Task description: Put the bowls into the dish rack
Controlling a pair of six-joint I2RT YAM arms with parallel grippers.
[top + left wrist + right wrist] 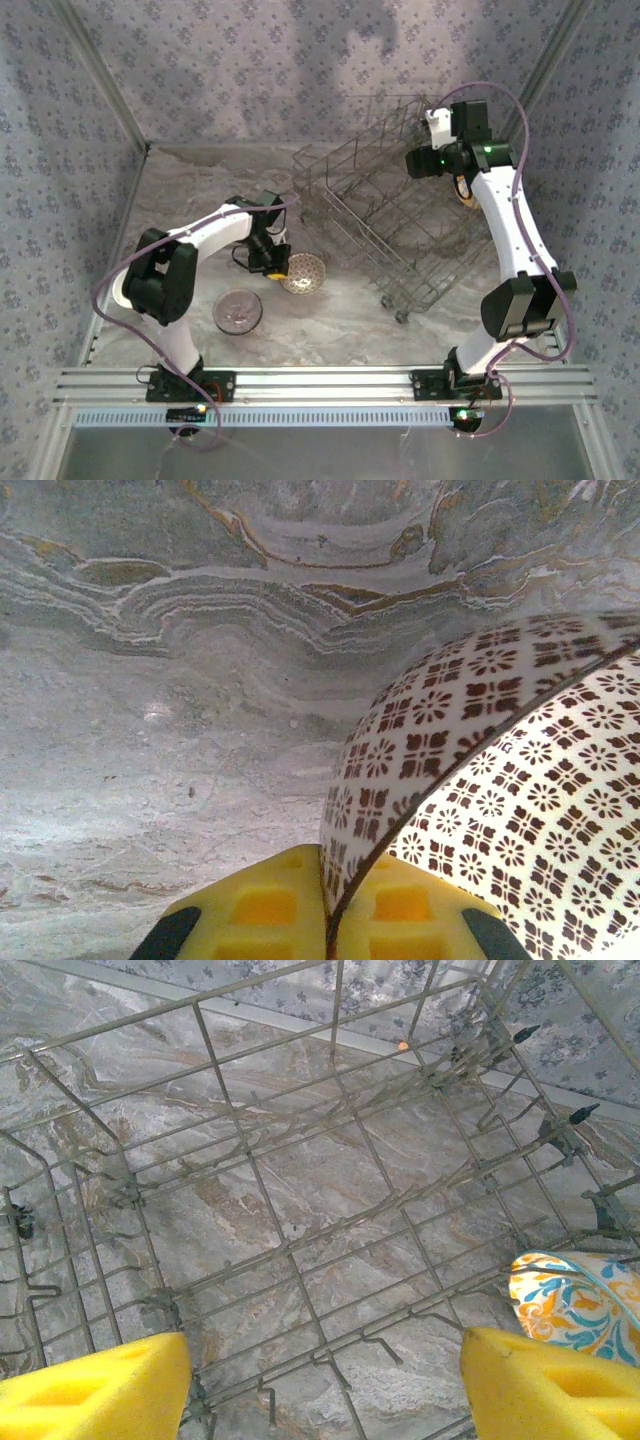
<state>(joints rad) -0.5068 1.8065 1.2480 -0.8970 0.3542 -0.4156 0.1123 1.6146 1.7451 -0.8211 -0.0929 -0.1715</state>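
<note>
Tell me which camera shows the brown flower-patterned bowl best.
Left wrist: the brown-patterned bowl looms close, pattern sharp, rim pinched between the left jaws. The top view shows the bowl small and distant. The right wrist view faces the dish rack instead.

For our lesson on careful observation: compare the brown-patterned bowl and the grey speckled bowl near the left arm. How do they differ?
The patterned bowl carries brown flower motifs on white; the grey bowl is plainly speckled. The patterned bowl's rim is pinched by the left gripper; the grey bowl lies untouched. The patterned bowl is nearer the dish rack than the grey bowl. Both are round and outside the rack.
</note>
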